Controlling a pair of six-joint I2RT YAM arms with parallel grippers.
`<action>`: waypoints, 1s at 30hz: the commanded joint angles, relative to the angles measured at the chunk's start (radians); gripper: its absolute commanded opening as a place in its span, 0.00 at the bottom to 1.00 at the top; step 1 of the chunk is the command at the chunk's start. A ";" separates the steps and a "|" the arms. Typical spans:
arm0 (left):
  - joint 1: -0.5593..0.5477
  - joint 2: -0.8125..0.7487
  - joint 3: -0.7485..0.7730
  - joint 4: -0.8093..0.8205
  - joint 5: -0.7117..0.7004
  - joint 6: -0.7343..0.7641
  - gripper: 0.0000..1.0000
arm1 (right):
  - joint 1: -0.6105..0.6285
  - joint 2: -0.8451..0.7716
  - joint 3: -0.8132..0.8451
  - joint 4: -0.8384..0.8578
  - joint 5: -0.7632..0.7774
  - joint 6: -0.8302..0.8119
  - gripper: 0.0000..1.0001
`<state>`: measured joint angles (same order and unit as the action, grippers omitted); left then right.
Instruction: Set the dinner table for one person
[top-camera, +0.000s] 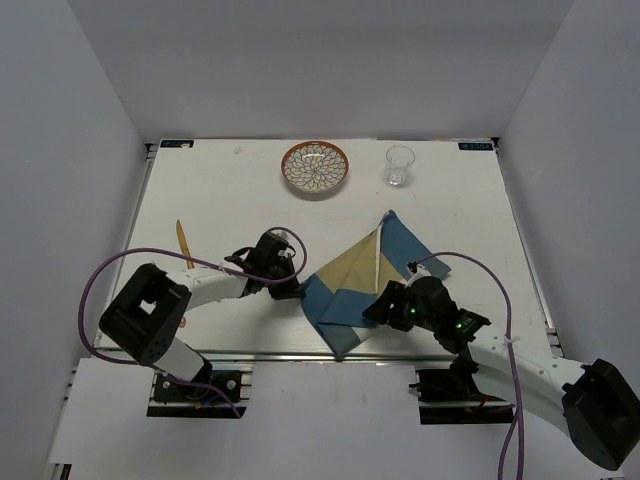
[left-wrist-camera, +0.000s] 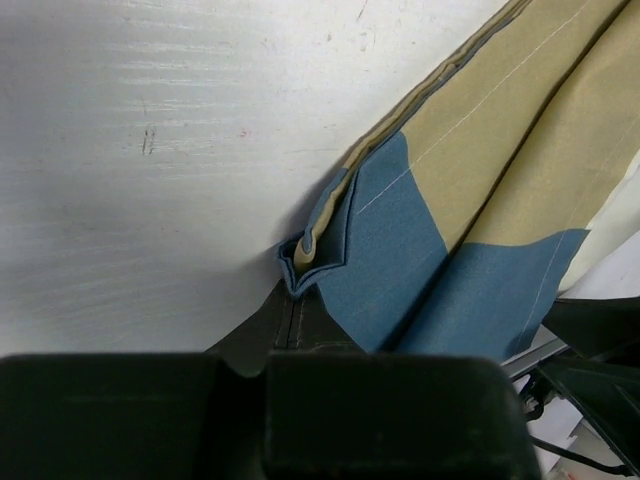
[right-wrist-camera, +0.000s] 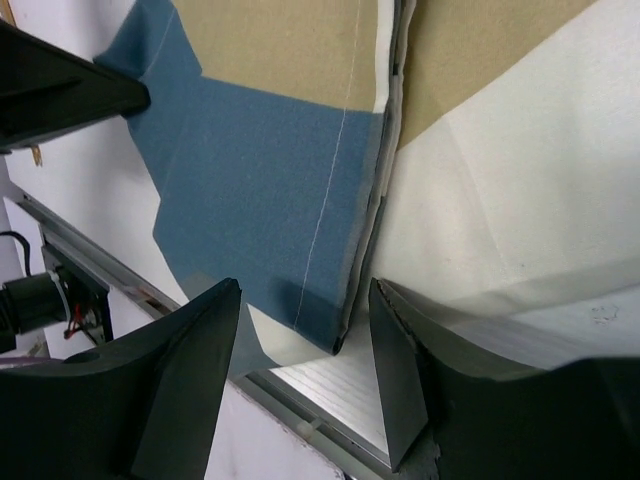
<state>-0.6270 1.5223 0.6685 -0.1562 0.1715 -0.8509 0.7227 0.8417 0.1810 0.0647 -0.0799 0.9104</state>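
A blue-and-tan checked placemat (top-camera: 365, 285) lies folded and crumpled near the front of the white dinner table (top-camera: 220, 200). My left gripper (top-camera: 297, 290) is shut on the placemat's left corner; in the left wrist view the closed fingertips (left-wrist-camera: 292, 305) pinch the folded blue corner (left-wrist-camera: 330, 255). My right gripper (top-camera: 376, 312) is open at the placemat's front right edge; in the right wrist view its two fingers (right-wrist-camera: 205, 340) stand either side of a blue folded corner (right-wrist-camera: 335, 320) without touching it.
A patterned plate (top-camera: 315, 168) and a clear glass (top-camera: 399, 166) stand at the table's far edge. A thin gold-coloured utensil (top-camera: 183, 240) lies at the left. The metal rail (top-camera: 300, 355) runs along the near edge, close below the right gripper (right-wrist-camera: 305, 290).
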 joint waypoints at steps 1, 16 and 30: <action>-0.010 -0.042 0.028 -0.031 -0.018 0.018 0.00 | 0.015 -0.027 -0.015 0.009 0.074 0.038 0.60; -0.019 -0.128 -0.014 0.083 0.040 0.004 0.00 | 0.067 0.151 0.037 0.213 0.028 0.042 0.00; 0.000 -0.376 0.587 -0.521 -0.548 -0.094 0.00 | -0.021 0.031 0.771 -0.501 0.435 -0.294 0.00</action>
<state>-0.6350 1.2076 1.1320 -0.4519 -0.1337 -0.8906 0.7406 0.8967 0.8600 -0.2020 0.1570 0.7006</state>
